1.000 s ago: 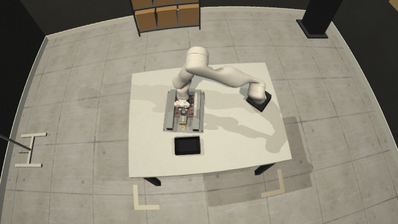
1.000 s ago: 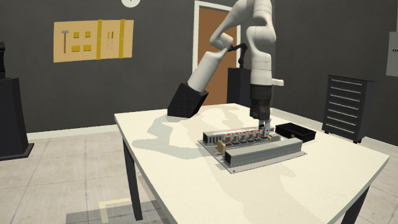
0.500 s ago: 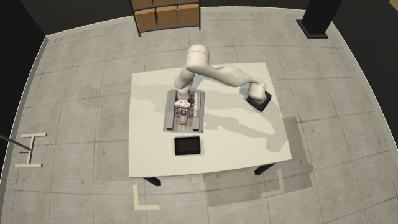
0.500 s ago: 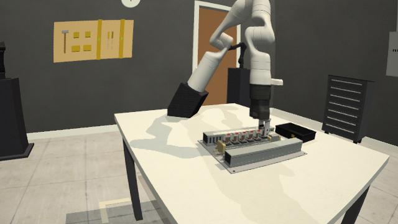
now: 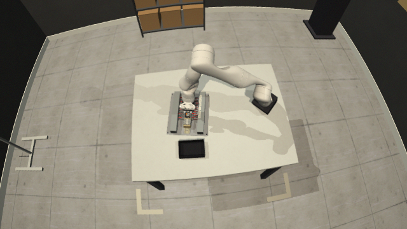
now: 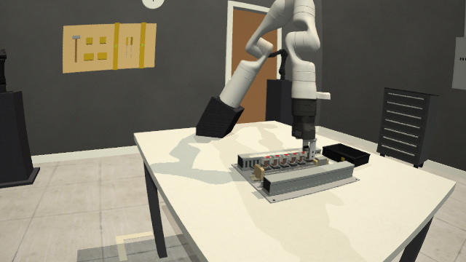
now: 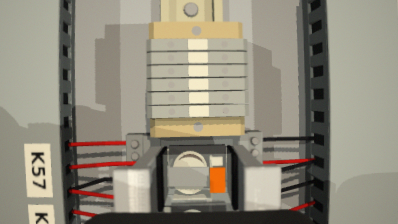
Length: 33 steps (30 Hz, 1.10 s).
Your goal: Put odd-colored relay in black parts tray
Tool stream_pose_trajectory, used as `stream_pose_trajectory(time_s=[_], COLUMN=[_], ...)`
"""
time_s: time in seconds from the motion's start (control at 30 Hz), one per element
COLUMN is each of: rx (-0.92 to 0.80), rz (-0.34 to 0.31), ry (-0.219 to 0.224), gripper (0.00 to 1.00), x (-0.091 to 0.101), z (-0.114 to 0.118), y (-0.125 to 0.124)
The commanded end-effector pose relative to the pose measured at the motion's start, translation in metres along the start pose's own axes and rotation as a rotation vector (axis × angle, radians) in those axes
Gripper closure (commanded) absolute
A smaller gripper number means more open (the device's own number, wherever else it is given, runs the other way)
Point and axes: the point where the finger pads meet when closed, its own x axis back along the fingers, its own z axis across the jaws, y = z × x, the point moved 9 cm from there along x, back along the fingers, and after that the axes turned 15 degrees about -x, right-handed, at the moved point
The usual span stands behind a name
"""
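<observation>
The orange-button relay [image 5: 187,115] [image 7: 190,176] was clasped at its sides by the claw [image 5: 187,112] [image 6: 309,157] [image 7: 197,168], whose fingers were parted about halfway. It was held over the panel [image 5: 206,131] [image 6: 277,199] [image 7: 112,75], at the row's end nearest the black tray [image 5: 191,140] [image 6: 365,160]. The five red-button relays [image 6: 285,160] were lined up beyond it. The panel was seen lying flat on the counter [image 5: 238,146] [image 6: 328,215].

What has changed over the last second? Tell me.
The arm and gripper tilted slightly, but the gripper remains down around the orange-button relay; a fresh grip can't be confirmed. The panel and tray stayed put.
</observation>
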Motion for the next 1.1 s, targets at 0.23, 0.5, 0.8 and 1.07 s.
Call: stream_pose_trajectory(time_s=[0.23, 0.5, 0.8, 1.07], rx=[0.000, 0.000, 0.000, 0.000], rz=[0.005, 0.004, -0.002, -0.004], ry=[0.023, 0.014, -0.006, -0.013], gripper=[1.00, 1.00, 1.00, 1.00], x=[0.0007, 0.0007, 0.0009, 0.0009], z=[-0.0018, -0.0007, 0.0015, 0.0025], y=[0.0007, 0.0003, -0.0002, -0.0005])
